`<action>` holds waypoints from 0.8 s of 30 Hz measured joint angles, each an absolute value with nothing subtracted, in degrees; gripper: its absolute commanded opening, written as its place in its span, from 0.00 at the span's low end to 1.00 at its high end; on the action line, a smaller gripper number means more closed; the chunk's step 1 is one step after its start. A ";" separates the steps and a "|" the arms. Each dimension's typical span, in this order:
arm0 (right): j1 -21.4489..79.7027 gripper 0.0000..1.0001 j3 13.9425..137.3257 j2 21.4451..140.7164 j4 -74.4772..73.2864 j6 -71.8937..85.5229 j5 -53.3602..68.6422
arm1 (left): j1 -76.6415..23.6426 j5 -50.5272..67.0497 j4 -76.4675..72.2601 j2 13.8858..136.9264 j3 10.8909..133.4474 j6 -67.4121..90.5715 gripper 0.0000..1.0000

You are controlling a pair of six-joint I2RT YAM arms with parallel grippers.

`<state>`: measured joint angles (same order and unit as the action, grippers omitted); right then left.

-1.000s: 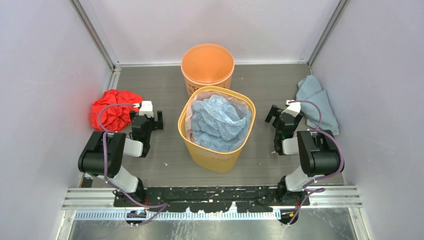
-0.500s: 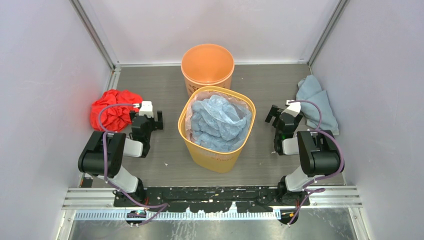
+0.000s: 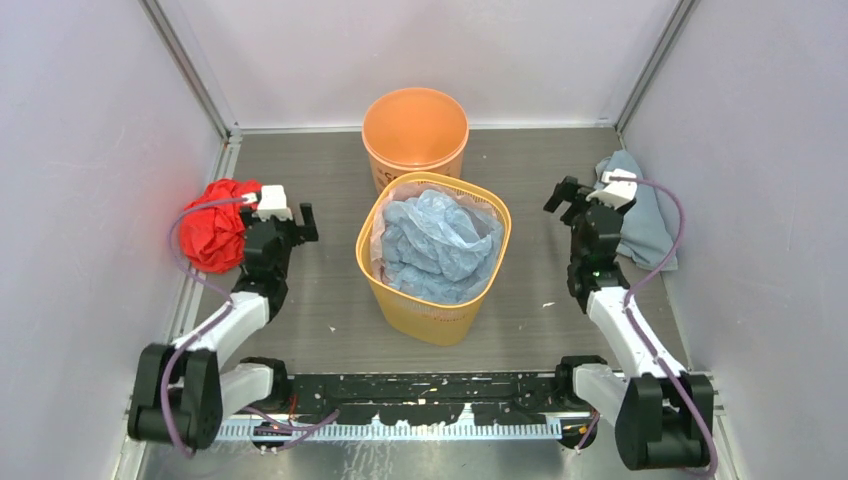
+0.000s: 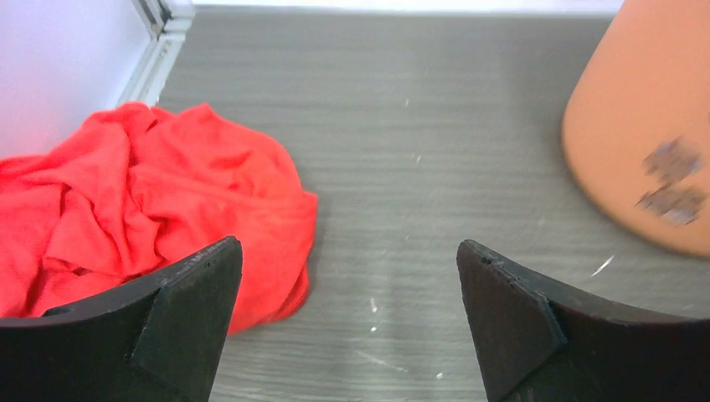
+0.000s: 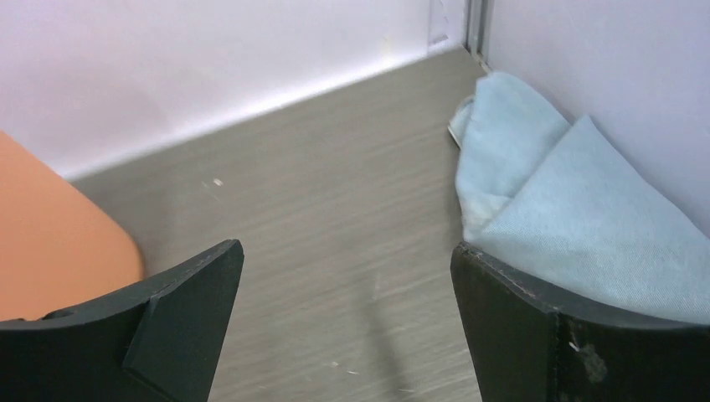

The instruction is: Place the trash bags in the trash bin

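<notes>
The trash bin, a round orange bucket, stands at the back centre, and its side shows in the left wrist view and the right wrist view. A crumpled blue trash bag fills the yellow bin just in front of it. My left gripper is open over the floor, left of the yellow bin, with nothing between its fingers. My right gripper is open and holds nothing, right of the yellow bin.
A crumpled red bundle lies by the left wall, just left of my left gripper. A folded light blue cloth lies against the right wall beside my right gripper. Walls close in three sides.
Both arms have unfolded and raised their grippers. The left gripper moved almost straight up, the right gripper too, and somewhat farther. Both stayed open.
</notes>
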<state>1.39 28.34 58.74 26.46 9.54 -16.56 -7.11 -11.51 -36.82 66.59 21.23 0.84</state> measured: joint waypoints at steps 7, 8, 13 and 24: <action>1.39 1.00 49.98 55.64 -0.43 20.18 -12.01 | -7.11 -10.90 -11.33 54.35 37.23 13.52 1.00; 1.37 1.00 53.43 55.75 -3.44 21.76 -9.85 | -7.11 -10.15 -8.80 53.41 39.46 15.14 1.00; 1.32 1.00 62.85 55.94 -11.97 29.67 0.84 | -7.11 -1.58 5.45 48.84 52.10 21.52 1.00; 12.53 1.00 75.53 63.35 -30.81 28.18 9.47 | -7.11 11.25 19.09 48.45 67.31 33.23 1.00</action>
